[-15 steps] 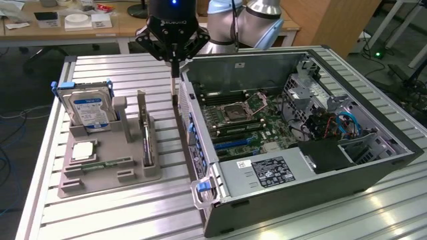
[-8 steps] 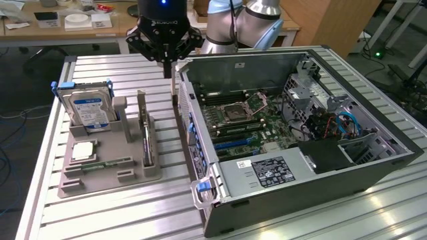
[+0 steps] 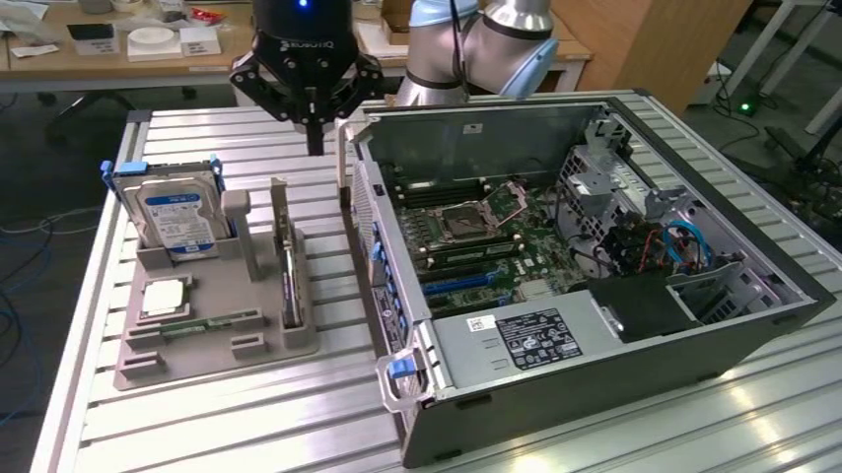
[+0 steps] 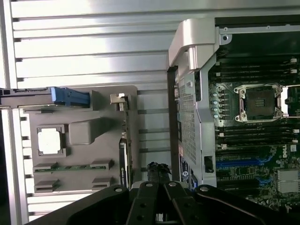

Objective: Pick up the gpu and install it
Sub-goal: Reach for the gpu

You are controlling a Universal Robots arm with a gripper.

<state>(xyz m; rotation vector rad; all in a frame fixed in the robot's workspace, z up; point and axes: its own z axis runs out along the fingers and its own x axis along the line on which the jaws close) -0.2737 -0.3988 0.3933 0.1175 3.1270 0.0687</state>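
The gpu [image 3: 286,268] stands on its edge in a slot of the grey holder [image 3: 250,345], on the exterior view's left of the open computer case [image 3: 526,123]. In the wrist view the gpu [image 4: 123,152] shows edge-on as a thin dark strip with its silver bracket at one end. My gripper [image 3: 315,146] hangs above the table behind the holder, between it and the case's corner. Its fingers are shut with nothing between them. The wrist view has the gripper [image 4: 158,169] with its tips together over the gap between the holder [image 4: 84,133] and the case [image 4: 192,42].
The holder also carries a silver hard drive with a blue label [image 3: 177,222], a processor chip [image 3: 161,296] and a narrow green memory stick [image 3: 204,323]. Inside the case the motherboard [image 3: 474,246] lies exposed, with a power supply [image 3: 520,335] at the near end. A ribbed metal table [image 3: 237,414] holds everything.
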